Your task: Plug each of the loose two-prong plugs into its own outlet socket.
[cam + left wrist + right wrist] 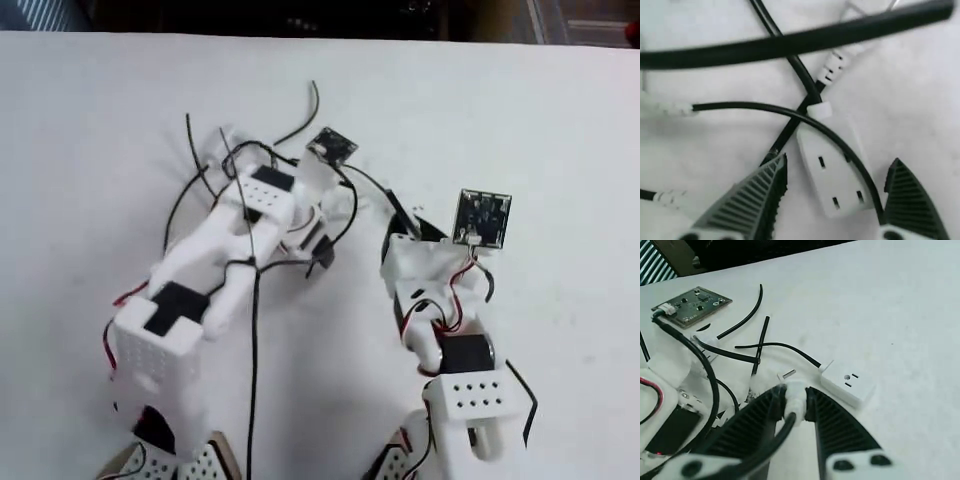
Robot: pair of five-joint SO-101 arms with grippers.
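In the left wrist view a white outlet socket [832,177] with two slot pairs lies on the white table, a black cord [840,145] draped across it. My left gripper [840,161] is open, one finger on each side of that socket, holding nothing. In the right wrist view my right gripper [795,391] is shut on a white two-prong plug [791,384]; its metal prongs [788,374] stick out ahead of the fingers. A second white outlet socket [847,382] lies just beyond and to one side of the plug, apart from it, slots facing up.
Several black cords [765,45] cross over each other around the left gripper. Loose cord ends [305,115] lie behind the left arm [240,225]. The right arm [440,310] is close beside it. A small circuit board [692,305] sits on the left arm's wrist.
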